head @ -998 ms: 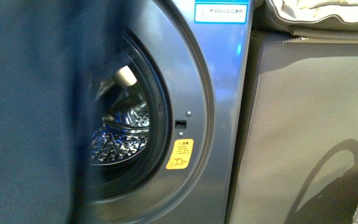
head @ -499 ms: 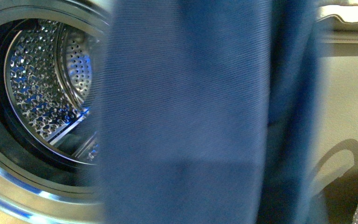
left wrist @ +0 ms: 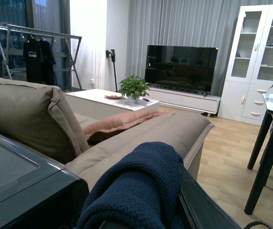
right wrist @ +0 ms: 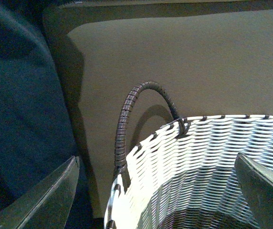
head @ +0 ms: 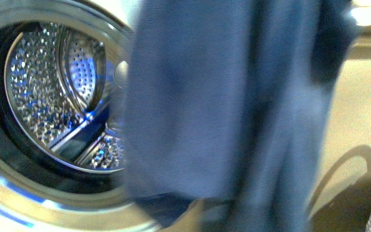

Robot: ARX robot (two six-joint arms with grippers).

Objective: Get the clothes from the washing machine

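Limp navy knit garment [head: 222,111] hangs vertically left of your wide-open, empty right gripper [right wrist: 158,191]; left gripper [left wrist: 167,210] jaws hidden under it.

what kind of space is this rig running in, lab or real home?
Most likely a home living room, not a lab: a beige sofa, a large TV and a front-loading washing machine with its drum open.

Motion-blurred clothes [head: 222,106] over the right half of the washing machine [head: 53,96]
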